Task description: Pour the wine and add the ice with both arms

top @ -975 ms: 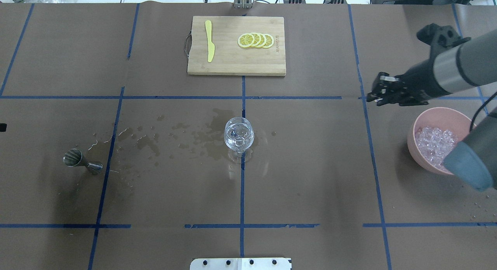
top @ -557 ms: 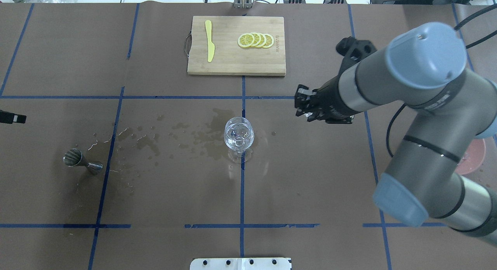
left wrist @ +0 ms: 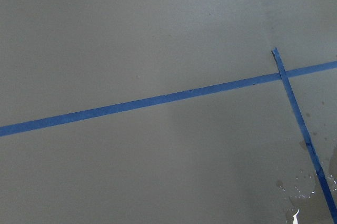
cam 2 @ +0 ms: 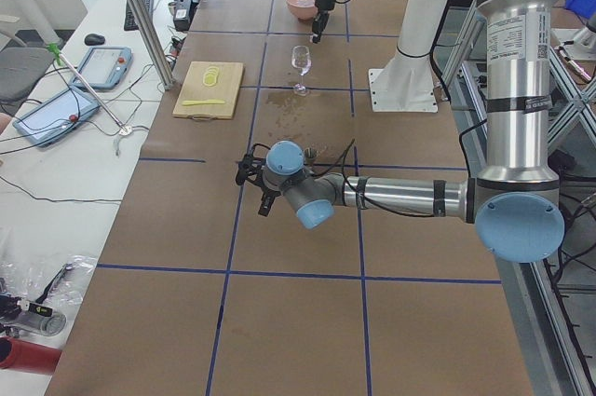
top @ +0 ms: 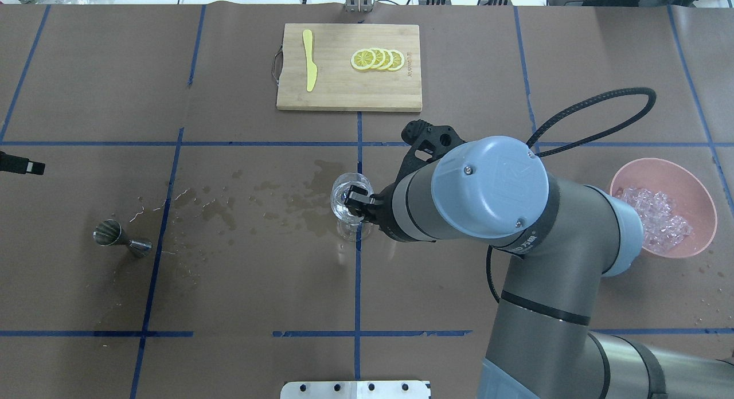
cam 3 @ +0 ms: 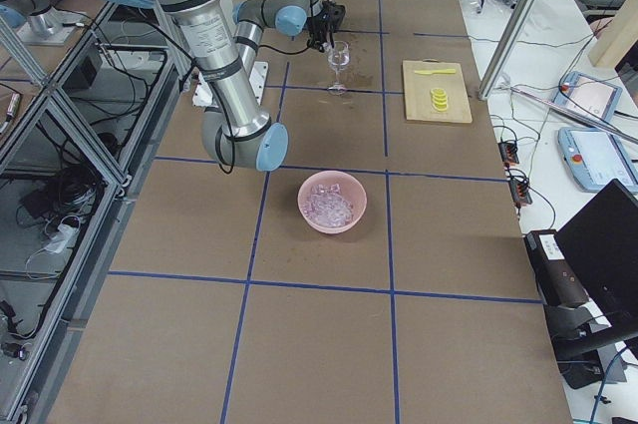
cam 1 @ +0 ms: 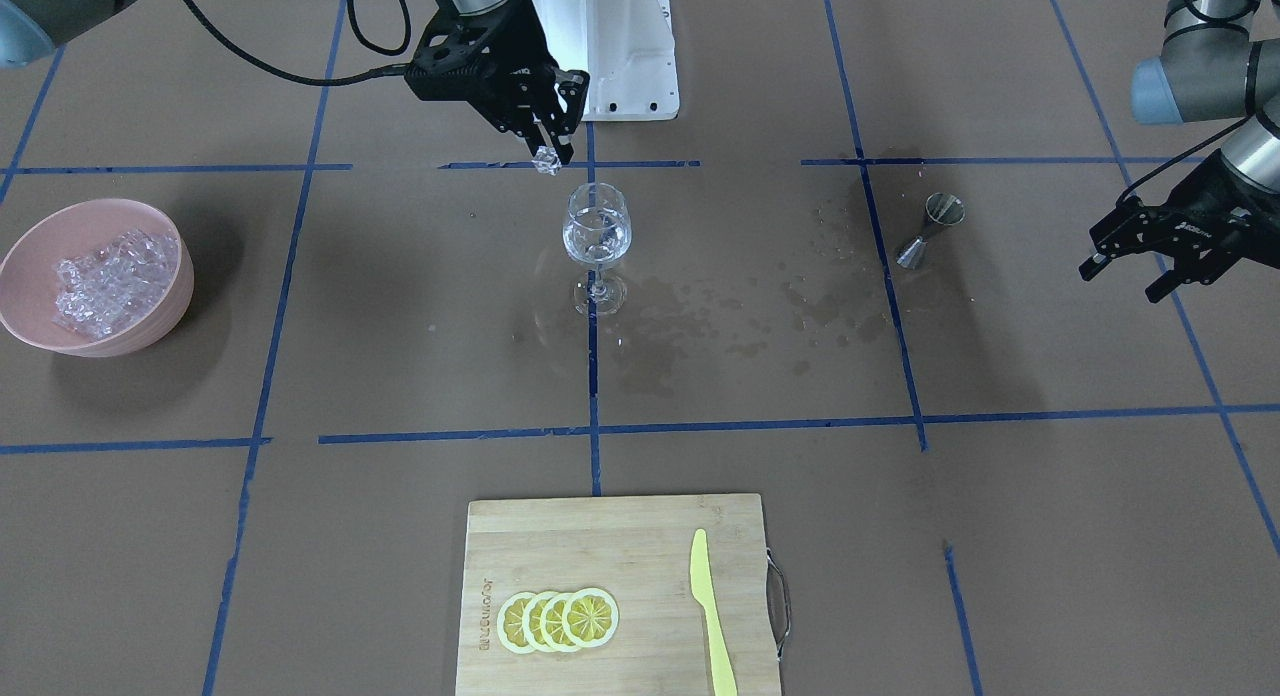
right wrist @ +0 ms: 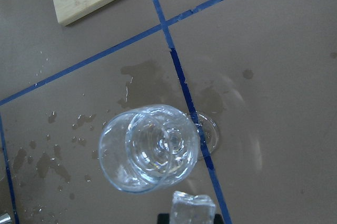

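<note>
Right gripper (cam 1: pixel 551 153) pinching ice cube (cam 1: pixel 546 162) — just above wine glass (cam 1: pixel 597 228), left gripper (cam 1: pixel 1118 284) spread.

No legible text; cutting board (cam 1: pixel 640 551) stamp too small to read.

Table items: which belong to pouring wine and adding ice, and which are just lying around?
Job in hand: right gripper, ice cube it holds, wine glass, ice in pink bowl, jigger (probably).
Lying about: cutting board, lemon slices, yellow knife.
</note>
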{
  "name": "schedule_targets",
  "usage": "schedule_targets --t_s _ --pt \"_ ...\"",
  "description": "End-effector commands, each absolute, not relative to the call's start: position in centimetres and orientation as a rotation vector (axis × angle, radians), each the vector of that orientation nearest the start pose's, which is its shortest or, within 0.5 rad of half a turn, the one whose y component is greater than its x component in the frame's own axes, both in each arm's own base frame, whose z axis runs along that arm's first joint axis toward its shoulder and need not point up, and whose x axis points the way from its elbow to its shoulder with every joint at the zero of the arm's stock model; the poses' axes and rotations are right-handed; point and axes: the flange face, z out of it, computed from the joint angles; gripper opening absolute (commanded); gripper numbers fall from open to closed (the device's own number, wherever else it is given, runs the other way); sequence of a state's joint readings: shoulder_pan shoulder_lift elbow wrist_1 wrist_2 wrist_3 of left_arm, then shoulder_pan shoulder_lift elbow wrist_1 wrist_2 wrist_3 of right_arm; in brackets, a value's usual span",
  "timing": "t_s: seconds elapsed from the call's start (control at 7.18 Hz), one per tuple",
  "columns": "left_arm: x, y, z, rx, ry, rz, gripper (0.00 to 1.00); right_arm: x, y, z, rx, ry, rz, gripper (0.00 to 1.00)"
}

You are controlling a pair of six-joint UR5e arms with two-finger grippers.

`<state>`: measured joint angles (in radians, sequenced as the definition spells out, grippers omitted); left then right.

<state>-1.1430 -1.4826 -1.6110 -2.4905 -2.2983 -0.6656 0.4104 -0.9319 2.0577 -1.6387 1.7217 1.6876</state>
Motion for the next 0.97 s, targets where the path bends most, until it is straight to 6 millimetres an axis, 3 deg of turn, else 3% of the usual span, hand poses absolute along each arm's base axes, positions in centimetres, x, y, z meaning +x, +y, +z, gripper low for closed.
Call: schedule_targets --t_s 0.0,0.14,0.42,0.84 --pt "13.5 -46.0 57.7 0.356 1.008 0.100 1.00 -47.7 -33.4 9.4 0.024 -1.079 0.397 0.00" --pt "13.5 -46.0 57.6 0.357 1.009 0.101 1.00 -49.1 -34.4 8.1 0.040 -1.077 0.410 0.00" --pt "13.5 -46.0 57.7 0.357 1.007 0.100 1.00 -48.4 -36.4 7.5 0.066 -1.078 0.442 0.00" --pt "13.5 -46.0 57.7 0.360 1.009 0.101 1.00 -48.5 -37.2 7.7 0.068 -1.069 0.454 0.00"
